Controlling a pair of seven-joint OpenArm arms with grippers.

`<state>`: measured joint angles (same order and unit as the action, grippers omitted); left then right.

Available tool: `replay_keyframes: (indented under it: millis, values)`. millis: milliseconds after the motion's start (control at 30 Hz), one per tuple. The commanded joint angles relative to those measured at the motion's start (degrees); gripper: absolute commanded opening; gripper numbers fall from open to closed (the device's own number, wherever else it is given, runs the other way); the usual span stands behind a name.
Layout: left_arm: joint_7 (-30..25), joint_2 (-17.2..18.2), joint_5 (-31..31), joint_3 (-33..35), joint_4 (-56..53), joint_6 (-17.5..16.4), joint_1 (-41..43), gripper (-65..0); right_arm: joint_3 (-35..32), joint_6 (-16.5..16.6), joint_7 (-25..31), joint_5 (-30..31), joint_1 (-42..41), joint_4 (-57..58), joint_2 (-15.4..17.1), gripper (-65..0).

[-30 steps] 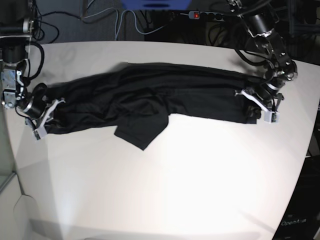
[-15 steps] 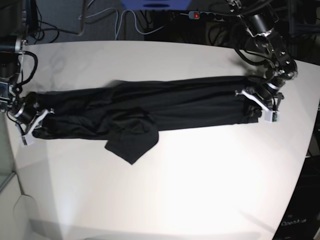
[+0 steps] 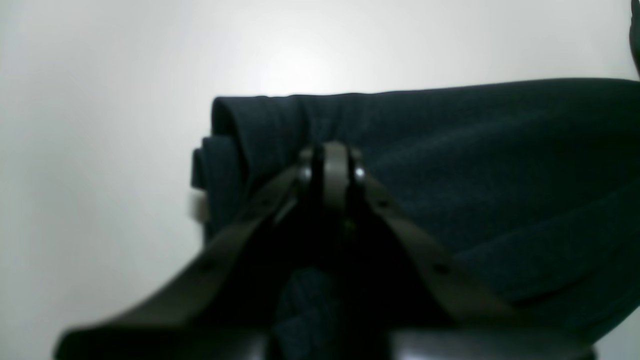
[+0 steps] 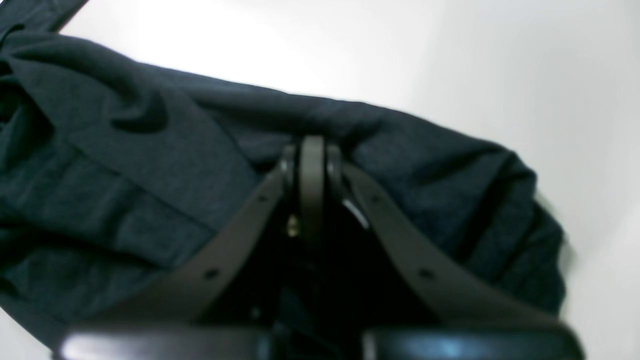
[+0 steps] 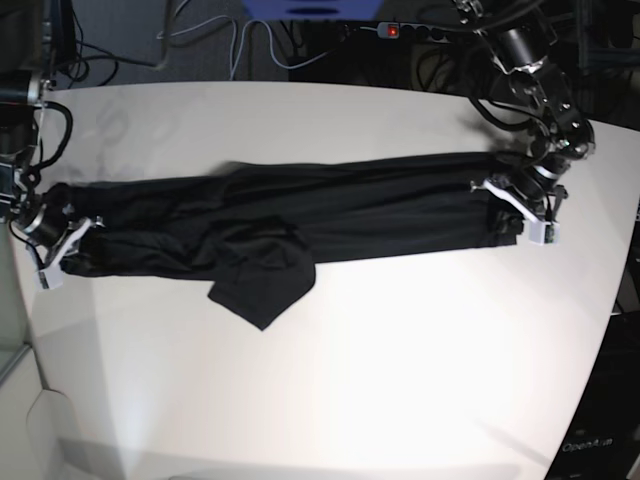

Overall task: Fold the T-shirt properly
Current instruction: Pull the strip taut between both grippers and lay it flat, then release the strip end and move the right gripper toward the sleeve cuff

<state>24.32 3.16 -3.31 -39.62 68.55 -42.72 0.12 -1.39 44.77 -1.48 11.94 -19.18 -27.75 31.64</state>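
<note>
Now the shirt (image 5: 290,225) lies stretched in a long dark band across the white table (image 5: 330,390).
One loose flap hangs toward the table's near side. The left hand (image 5: 522,215) is clenched on the shirt's end at the view's right; the right hand (image 5: 55,255) is clenched on the opposite end.

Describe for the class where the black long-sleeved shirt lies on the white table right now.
In the base view, the black long-sleeved shirt stretches as a long band across the white table, its ends pinched by the right gripper at that view's left and the left gripper at its right.
</note>
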Motion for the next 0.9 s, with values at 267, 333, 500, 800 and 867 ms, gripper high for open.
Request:
replay_keyframes:
  millis: [267, 333, 500, 800, 867]
  values:
    - [9.7, -0.3, -8.6, 0.0, -1.0, 2.7, 1.6, -62.4, 7.8, -4.8, -16.2, -9.5, 6.2, -12.0, 1.1, -65.0]
    - [9.7, -0.3, -8.6, 0.0, -1.0, 2.7, 1.6, -62.4, 7.8, -4.8, -18.7, -9.5, 9.2, -19.9, 0.1, -65.0]
    - [9.8, -0.3, -8.6, 0.1, -1.0, 2.7, 1.5, -62.4, 11.7, -4.8, -25.6, -9.9, 16.2, -39.8, -2.8, -65.0]
    - [9.8, -0.1, -8.6, 0.1, -1.0, 2.7, 1.8, -62.4, 12.8, -4.8, -30.7, -9.9, 18.9, -52.9, -4.5, -65.0]
    - [9.8, -0.1, -8.6, 0.1, -1.0, 2.7, 1.9, -62.4, 12.9, -4.8, -30.7, -9.9, 18.7, -53.0, -4.5, -65.0]
